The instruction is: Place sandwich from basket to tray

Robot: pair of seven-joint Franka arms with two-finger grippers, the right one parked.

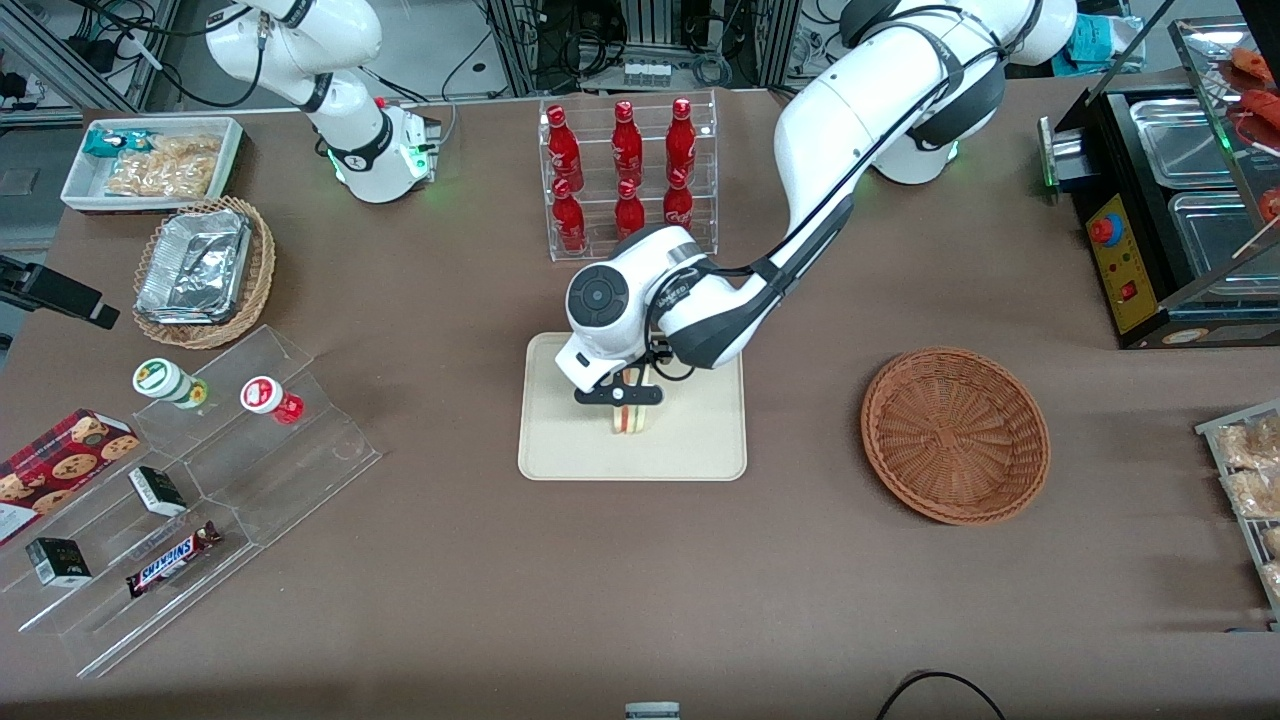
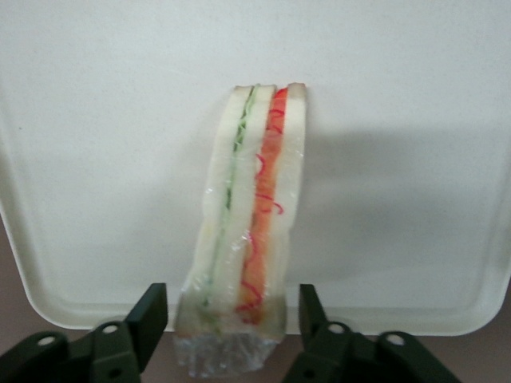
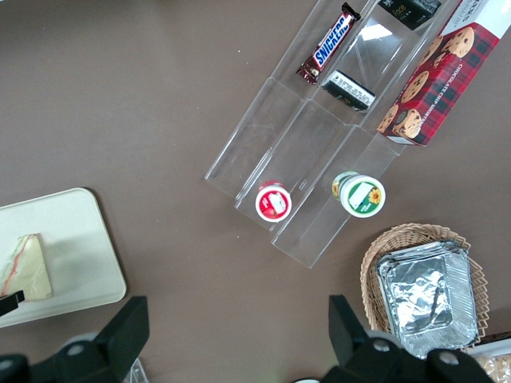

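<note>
- Nearest the front camera, a Snickers bar [image 1: 172, 560] lies on the lowest step of a clear acrylic display riser [image 1: 230, 480], toward the parked arm's end of the table.
- Same riser also holds two small dark boxes [image 1: 157, 490] and two lidded cups, one green-topped [image 1: 160, 378] and one red-topped [image 1: 264, 394]; a cookie box [image 1: 55, 465] lies against it.
- Tray [image 1: 700, 440] sits mid-table, nearer the front camera than a clear rack of red bottles [image 1: 627, 170].
- Sandwich [image 1: 630, 417] rests on the tray, standing on one edge, wrapped in clear film, with green, orange and red filling layers showing.
- Gripper [image 1: 630, 393] is directly over the sandwich on the tray.
- Wrist view: both black fingers [image 2: 152, 315] stand parted, one on each side of the sandwich's [image 2: 251, 215] thick end, each with a visible gap to the wrap; nothing is held.
- Basket [image 1: 955, 433] lies toward the working arm's end of the table, well apart from the tray, with nothing in it.
- Lighter wicker basket holding a foil pan [image 1: 195, 265] sits toward the parked arm's end, beside a white bin of snacks [image 1: 155, 160].
</note>
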